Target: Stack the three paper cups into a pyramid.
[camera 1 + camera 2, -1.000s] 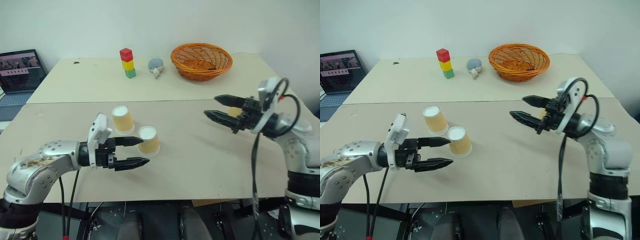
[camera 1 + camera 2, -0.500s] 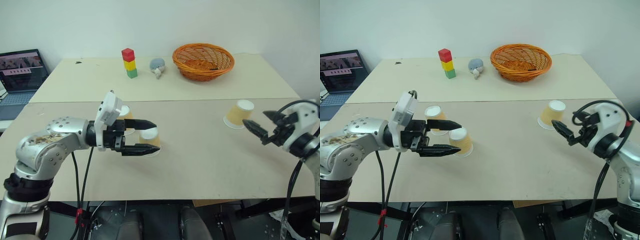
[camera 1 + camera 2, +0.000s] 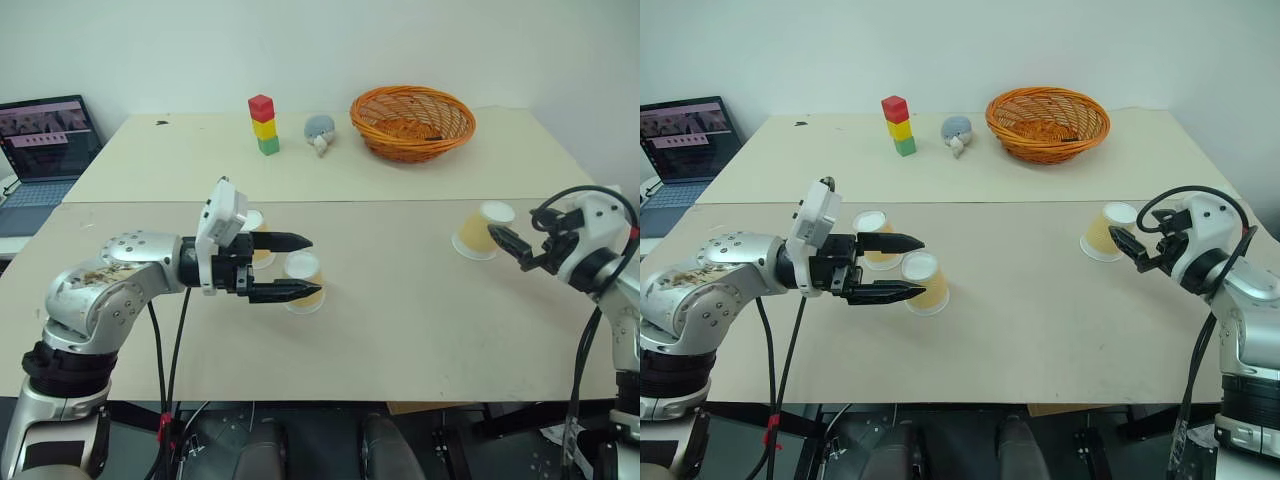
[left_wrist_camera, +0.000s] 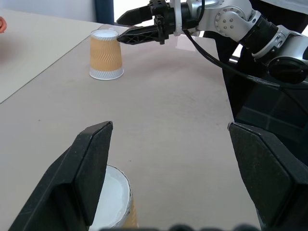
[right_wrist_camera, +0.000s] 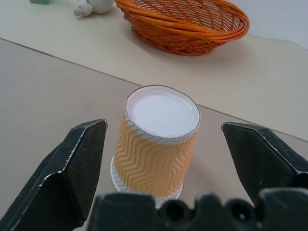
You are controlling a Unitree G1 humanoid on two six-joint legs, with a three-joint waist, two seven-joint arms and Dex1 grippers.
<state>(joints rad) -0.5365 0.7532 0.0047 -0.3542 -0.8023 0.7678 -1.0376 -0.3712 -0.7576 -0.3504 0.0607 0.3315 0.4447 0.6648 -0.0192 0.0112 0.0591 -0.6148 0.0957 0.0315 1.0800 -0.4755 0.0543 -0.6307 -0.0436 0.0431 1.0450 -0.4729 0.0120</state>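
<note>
**Three cups apart on the bench, both claws spread and empty**

Stood upside down on the bench [image 3: 400, 300], white bases up, all three paper cups, none stacked. Two of them side by side, near each other but not clearly touching, on the left half: the nearer cup [image 3: 923, 281] and the farther cup [image 3: 874, 236] partly hidden behind black fingers. Well apart from that pair, near the right edge, the third cup [image 3: 484, 230].

Hung above the pair, pointing to the right, the left claw [image 3: 902, 268], released and grasping nothing, one finger over the farther cup and the other crossing in front of the nearer one. In the left wrist view, that nearer cup's white base [image 4: 111, 207] just beside one finger.

Faced the third cup at close range, the right claw [image 3: 510, 246], released too, fingers wide; in the right wrist view, that cup [image 5: 158, 141] upside down between the two fingers, touched by neither.

At the far side: an orange basket [image 3: 412, 121], a red-yellow-green block tower [image 3: 264, 125], a small grey toy [image 3: 319, 131], and a laptop [image 3: 40, 150] at the left.
</note>
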